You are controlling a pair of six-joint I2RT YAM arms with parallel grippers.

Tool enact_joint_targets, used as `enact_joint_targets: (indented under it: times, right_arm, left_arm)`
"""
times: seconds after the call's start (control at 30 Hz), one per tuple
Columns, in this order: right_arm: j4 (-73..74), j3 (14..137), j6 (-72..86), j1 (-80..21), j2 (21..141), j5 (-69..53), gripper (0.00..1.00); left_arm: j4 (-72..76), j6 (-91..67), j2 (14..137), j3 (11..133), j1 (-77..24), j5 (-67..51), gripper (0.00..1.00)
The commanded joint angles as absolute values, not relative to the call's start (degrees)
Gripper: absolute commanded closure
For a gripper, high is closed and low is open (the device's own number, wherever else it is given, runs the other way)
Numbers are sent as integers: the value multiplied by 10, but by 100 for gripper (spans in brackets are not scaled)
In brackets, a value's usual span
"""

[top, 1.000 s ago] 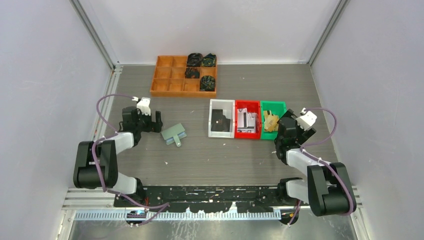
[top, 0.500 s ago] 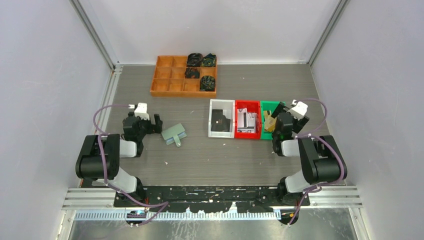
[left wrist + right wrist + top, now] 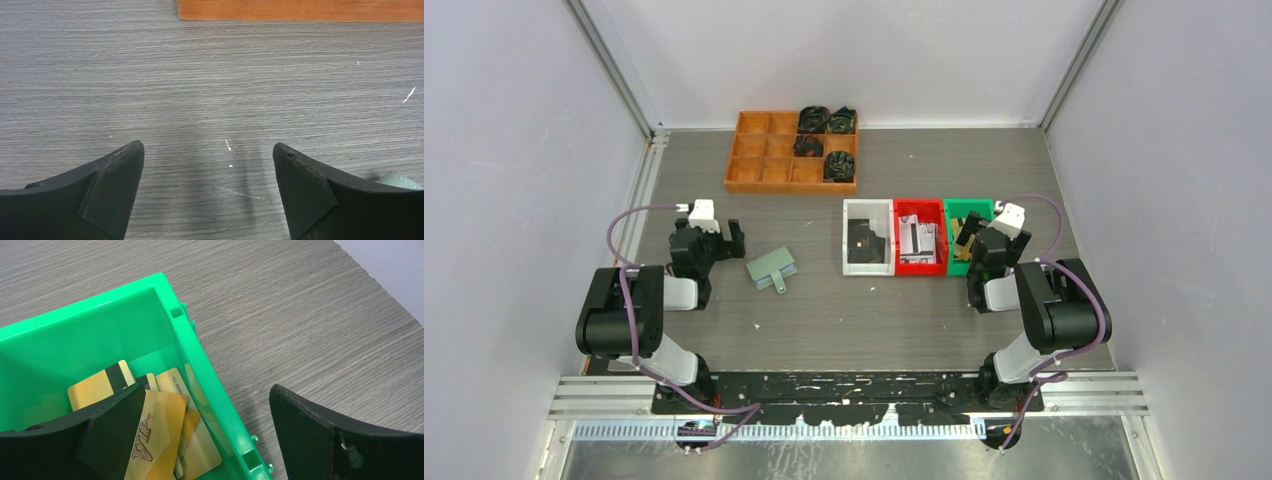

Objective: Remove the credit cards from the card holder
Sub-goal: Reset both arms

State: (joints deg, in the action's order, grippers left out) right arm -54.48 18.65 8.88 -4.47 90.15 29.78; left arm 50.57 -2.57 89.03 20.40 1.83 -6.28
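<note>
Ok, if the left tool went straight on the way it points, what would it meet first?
Likely the near wall of the orange tray, after bare table; nothing else shows in that line, though height is unclear.

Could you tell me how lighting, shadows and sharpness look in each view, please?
Top external: even, soft light on the table, no glare, sharp. Left wrist: wood grain crisp, a faint shadow under the left gripper. Right wrist: green bin saturated, gold cards slightly glossy, lettering legible.
</note>
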Motion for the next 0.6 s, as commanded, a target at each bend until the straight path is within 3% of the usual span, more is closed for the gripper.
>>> enact_joint_targets:
  times: [0.0, 0.57]
  right_arm:
    - [-582, 189, 77, -43, 896, 283, 1]
    - [-569, 192, 85, -34, 893, 272, 1]
  left_arm:
    - [535, -23, 888, 210, 16, -51, 0]
    - [535, -24, 887, 211, 16, -51, 0]
